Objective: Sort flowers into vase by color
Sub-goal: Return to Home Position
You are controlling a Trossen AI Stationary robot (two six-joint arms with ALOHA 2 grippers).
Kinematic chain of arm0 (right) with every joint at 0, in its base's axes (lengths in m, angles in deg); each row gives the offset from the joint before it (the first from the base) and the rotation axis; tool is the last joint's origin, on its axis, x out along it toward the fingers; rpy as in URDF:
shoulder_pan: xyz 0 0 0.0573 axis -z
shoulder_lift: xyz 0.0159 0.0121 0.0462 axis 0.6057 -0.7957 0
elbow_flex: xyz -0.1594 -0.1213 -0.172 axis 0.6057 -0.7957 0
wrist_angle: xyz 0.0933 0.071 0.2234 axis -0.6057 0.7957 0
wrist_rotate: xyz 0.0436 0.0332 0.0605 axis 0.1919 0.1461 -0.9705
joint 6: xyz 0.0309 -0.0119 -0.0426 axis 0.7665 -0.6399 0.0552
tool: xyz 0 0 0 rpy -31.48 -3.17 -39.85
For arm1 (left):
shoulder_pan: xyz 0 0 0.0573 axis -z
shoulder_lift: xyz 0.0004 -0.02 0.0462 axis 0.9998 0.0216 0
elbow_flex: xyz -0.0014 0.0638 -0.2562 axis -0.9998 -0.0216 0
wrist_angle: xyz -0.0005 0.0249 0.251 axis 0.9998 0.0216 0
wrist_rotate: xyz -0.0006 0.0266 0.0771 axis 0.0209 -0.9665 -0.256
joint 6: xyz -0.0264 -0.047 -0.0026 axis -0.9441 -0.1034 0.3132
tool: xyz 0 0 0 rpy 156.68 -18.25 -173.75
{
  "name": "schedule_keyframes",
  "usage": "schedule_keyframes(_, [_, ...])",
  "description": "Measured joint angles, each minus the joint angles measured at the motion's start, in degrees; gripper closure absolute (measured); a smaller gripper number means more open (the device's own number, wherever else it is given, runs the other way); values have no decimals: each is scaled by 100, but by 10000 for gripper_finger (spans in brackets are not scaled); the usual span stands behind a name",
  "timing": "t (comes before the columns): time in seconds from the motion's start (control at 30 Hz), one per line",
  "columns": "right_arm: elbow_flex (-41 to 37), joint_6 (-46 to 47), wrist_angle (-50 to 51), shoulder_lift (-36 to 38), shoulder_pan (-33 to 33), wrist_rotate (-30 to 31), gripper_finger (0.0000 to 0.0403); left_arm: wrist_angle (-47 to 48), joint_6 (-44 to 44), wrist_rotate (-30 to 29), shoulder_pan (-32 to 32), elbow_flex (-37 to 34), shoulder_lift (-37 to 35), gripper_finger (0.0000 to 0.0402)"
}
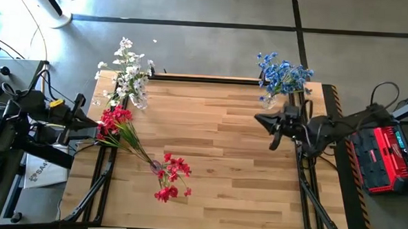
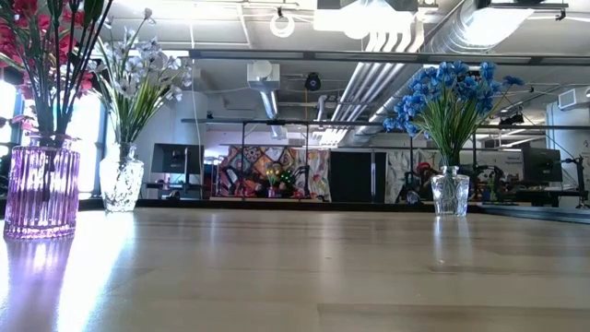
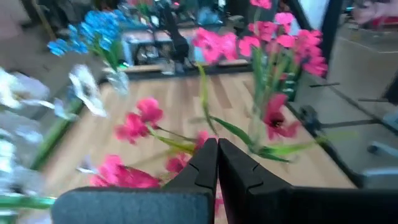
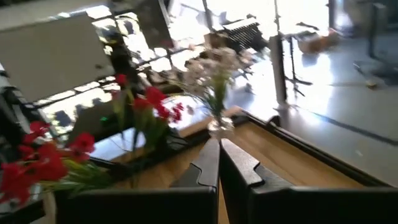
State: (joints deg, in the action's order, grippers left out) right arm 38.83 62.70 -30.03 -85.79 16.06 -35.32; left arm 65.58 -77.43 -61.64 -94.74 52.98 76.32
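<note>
Red flowers (image 1: 170, 176) stand by their stems in a purple ribbed vase (image 2: 41, 194) on the table's near left. Some red sprigs (image 1: 114, 117) lean out toward the left edge. White flowers (image 1: 128, 73) fill a clear vase (image 2: 120, 184) at the far left corner. Blue flowers (image 1: 283, 75) stand in a small clear vase (image 2: 449, 192) at the far right. My left gripper (image 1: 96, 125) is shut at the left edge, right beside the leaning red blossoms (image 3: 134, 124). My right gripper (image 1: 260, 120) is shut, near the blue flowers and above the table's right side.
Bare wood (image 1: 222, 163) lies open across the table's middle and near right. A black frame rail (image 1: 212, 79) runs along the far edge. A red case (image 1: 388, 157) sits off the table beyond the right arm.
</note>
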Motion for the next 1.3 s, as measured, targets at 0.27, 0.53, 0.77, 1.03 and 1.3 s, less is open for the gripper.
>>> schedule_keyframes(0.27, [-972, -404, -1169, 107, 681, -862, 403, -1484, 200, -157, 24, -222, 0, 401])
schedule_keyframes(0.53, [-1098, 133, -1018, 109, 767, -1007, 403, -1612, -101, 770, 33, -852, -1, 401])
schedule_keyframes(0.77, [-1101, -141, -982, 109, 709, -1194, 403, -233, -159, 1107, 16, -294, 0, 401])
schedule_keyframes(1.03, [-1101, -141, -980, 109, 709, -1192, 403, -197, 75, 930, -330, -107, 0, 401])
schedule_keyframes(1.3, [-1101, -118, -980, 107, 709, -1190, 403, -141, 547, 636, -677, -494, 0, 401])
